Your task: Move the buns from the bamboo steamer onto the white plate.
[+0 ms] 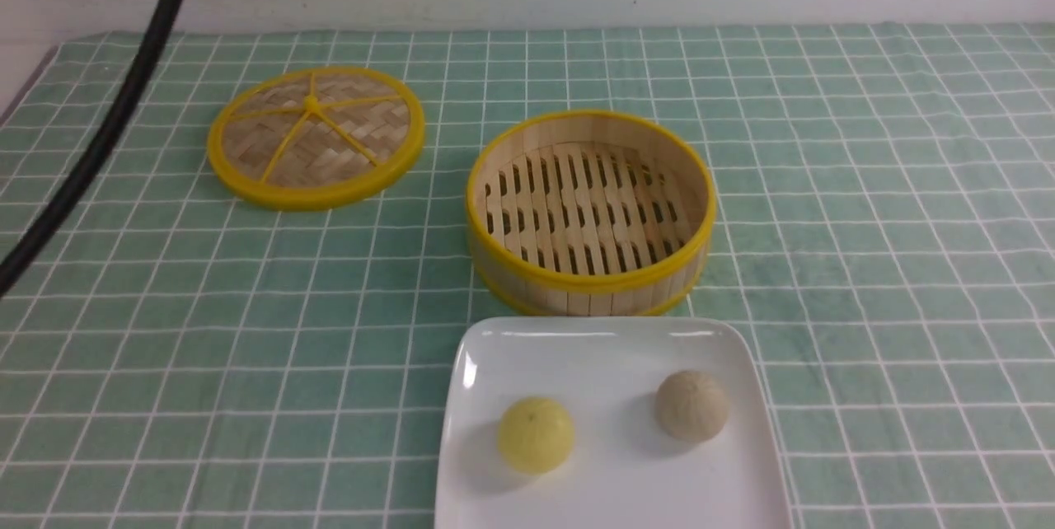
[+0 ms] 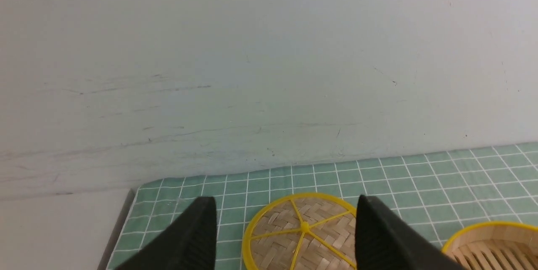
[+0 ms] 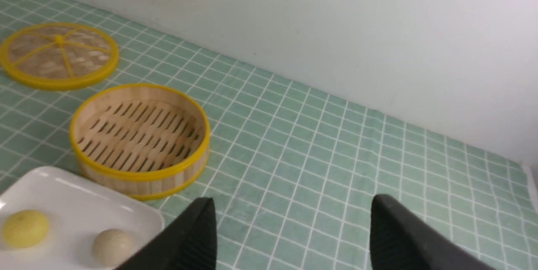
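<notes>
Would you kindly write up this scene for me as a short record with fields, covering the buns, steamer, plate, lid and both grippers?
white plate: nearest the robot, on the green checked tablecloth
yellow bun: on the plate, left side
beige bun: on the plate, right side, apart from the yellow one
bamboo steamer: upright, empty, just behind the plate
lid: flat on the cloth, left of the steamer, apart from it
left gripper: open, empty
right gripper: open, empty
task state: both buns on the plate
</notes>
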